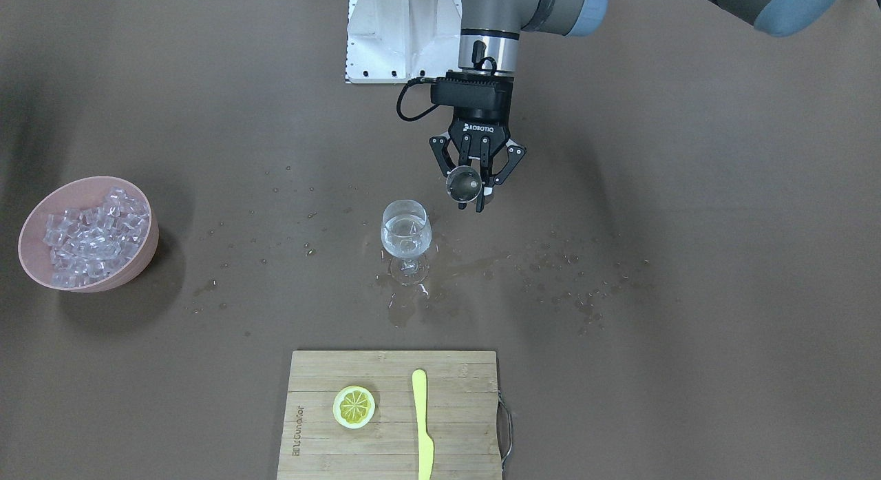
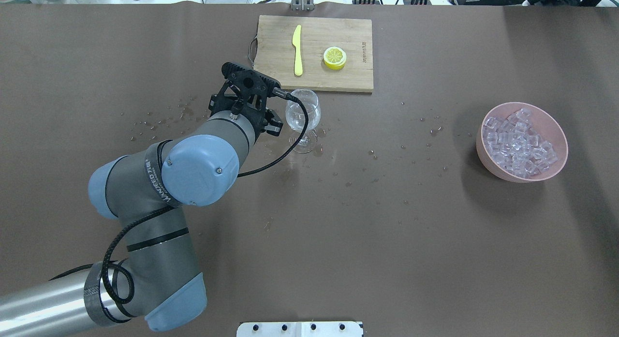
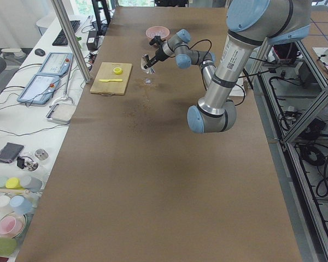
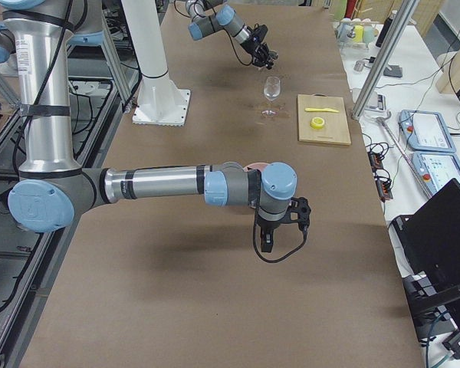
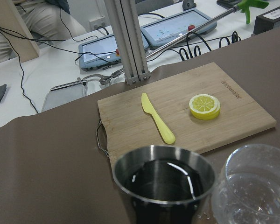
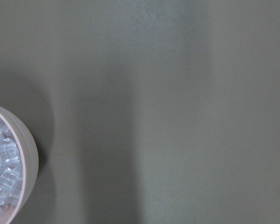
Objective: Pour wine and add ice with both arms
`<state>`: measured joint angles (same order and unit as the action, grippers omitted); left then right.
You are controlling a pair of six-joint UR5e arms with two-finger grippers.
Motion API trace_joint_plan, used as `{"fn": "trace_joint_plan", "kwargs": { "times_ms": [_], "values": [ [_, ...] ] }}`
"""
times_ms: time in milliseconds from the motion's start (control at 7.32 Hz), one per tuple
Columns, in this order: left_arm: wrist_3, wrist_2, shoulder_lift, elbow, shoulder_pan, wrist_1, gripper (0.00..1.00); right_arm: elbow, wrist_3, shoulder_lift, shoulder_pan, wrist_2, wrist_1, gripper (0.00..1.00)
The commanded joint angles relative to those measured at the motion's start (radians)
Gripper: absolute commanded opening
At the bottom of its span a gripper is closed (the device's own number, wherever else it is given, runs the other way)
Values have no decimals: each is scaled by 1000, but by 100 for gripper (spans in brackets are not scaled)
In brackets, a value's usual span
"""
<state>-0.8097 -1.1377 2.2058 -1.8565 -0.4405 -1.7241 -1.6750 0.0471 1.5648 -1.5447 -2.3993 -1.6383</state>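
**op_newbie:** so where's the wine sitting relative to my left gripper?

**benchrat:** Your wine [image 1: 405,239] is the clear liquid filling much of the bowl of the wine glass [image 1: 409,268], which stands upright in a wet patch on the table. The glass is just beside your left gripper [image 1: 472,192], on the gripper's right and lower down, with a clear gap between them. That gripper is clamped on a small steel cup [image 1: 461,183] with its mouth at a slant. In the left wrist view the cup's rim is right next to the glass rim. There are glints inside the cup, but I can't tell if that's liquid.

**op_newbie:** and the ice?

**benchrat:** The ice [image 1: 93,233] is heaped in the pink bowl [image 1: 141,263], well apart from your left gripper, way over on its right. Your right gripper [image 4: 265,241] hangs near that bowl, and the bowl's rim just pokes into the corner of its wrist view. I can't tell if its fingers are apart or together, since it only shows from the side.

Past the left gripper, on the side away from the robot, there's the cutting board [image 1: 454,425] with a lemon slice [image 1: 354,406] and a yellow knife [image 1: 422,425]. You've got droplets [image 1: 585,308] scattered on the table around the glass.
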Motion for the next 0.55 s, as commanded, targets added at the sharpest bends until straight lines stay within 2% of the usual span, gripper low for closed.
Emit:
{"fn": "trace_joint_plan", "kwargs": {
  "times_ms": [0,410],
  "values": [
    [6,-42,38,-3,0,65,0,0,0,1,0,-1,0,100],
    [10,-115,78,-4,0,165,0,1,-1,3,0,-1,0,100]
  ]
}}
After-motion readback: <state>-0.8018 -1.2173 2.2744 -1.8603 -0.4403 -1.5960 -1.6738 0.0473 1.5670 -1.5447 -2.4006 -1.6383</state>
